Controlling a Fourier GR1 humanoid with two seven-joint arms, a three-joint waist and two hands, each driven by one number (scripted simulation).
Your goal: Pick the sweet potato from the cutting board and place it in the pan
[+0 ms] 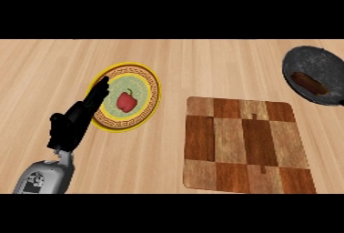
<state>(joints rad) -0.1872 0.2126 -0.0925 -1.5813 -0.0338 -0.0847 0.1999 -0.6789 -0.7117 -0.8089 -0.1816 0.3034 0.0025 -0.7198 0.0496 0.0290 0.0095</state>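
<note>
Inspection from the head view: the sweet potato (310, 83) lies inside the dark pan (301, 58) at the far right of the counter, resting on the pan's floor toward its near side. The cutting board (247, 145), a checkered wooden slab at the near right, carries nothing. On that evidence I judge the placement done, and the step in hand to be withdrawal and settling. The left hand (77, 119) shows at the near left, released, fingers straight and grasping nothing, its fingertips overlapping the left rim of the yellow-rimmed plate (149, 75); whether they touch it cannot be told. A red pepper (125, 100) sits at the plate's centre. The right hand does not appear in the view. Recommendation: any retreat of the left hand should lift clear of the plate rim before moving sideways, so the plate and pepper are not nudged; the pan should be left undisturbed.
</note>
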